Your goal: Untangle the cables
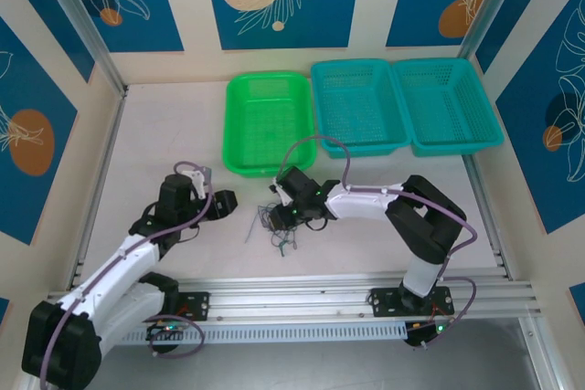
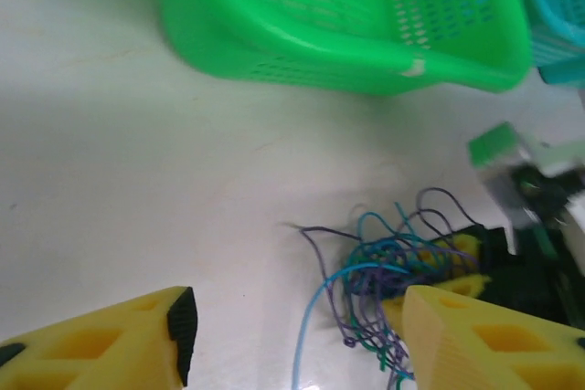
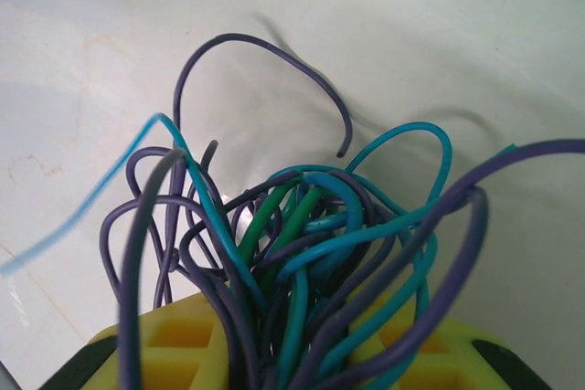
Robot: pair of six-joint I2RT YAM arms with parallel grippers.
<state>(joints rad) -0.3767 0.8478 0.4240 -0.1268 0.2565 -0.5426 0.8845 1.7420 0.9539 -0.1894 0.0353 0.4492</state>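
Cables (image 1: 274, 224) lie in one tangled clump on the worktop (image 1: 155, 134), near the front edge of the green basket (image 1: 268, 125) and between the two tools. The strands are dark purple-blue, teal, green and light blue; they cross too tightly for a sure count, though the right wrist view (image 3: 302, 244) shows one thick green strand and one pale blue strand trailing off to the left.

Right tool (image 3: 292, 358) is clamped on the cables: its two yellow fingers (image 3: 183, 344) press the bundle from both sides, and the loops fan upward from the grip. From above, this tool (image 1: 285, 216) sits right at the clump.

Left tool (image 2: 297, 326) stands with its two fingers apart and nothing gripped. The clump (image 2: 384, 262) lies just ahead of it, with one light blue strand running down into the gap. From above, it (image 1: 228, 203) is just left of the wires.

Three baskets stand in a row behind: the green one, a middle teal basket (image 1: 358, 102) and a right teal basket (image 1: 450, 102).
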